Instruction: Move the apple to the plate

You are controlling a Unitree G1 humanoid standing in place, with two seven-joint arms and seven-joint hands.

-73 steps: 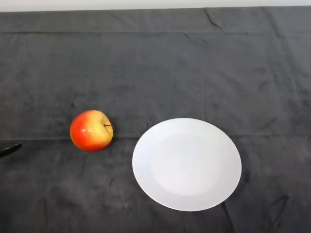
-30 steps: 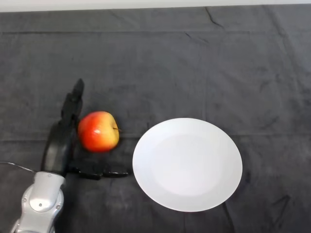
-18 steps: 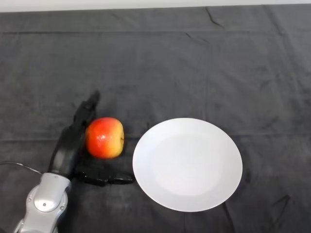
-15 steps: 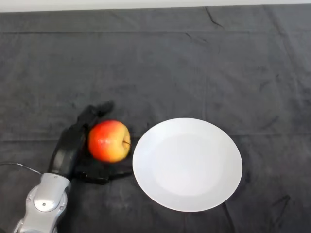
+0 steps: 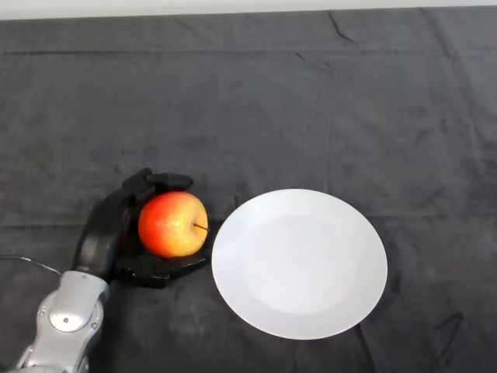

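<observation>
Since half a second ago the upper fingers (image 5: 167, 180) curl further over the top of the apple (image 5: 173, 224) — they now hook across its upper edge instead of pointing up and to the right, while the thumb (image 5: 167, 268) lies along the cloth just beneath the fruit. So the left hand (image 5: 105, 229) now wraps the apple from the left, above and below, closed around it rather than merely beside it; whether the grip is firm enough to lift I cannot tell. Compared with the earliest frame, where only a dark tip shows at the left edge, the silver-grey arm (image 5: 66, 318) now reaches in from the lower left, and the apple sits further right, just beside the left rim of the white plate (image 5: 299, 263) in the lower middle of the frame but not on it. My reading — the grasp looks nearly complete, with the carry across to the plate not yet done
</observation>
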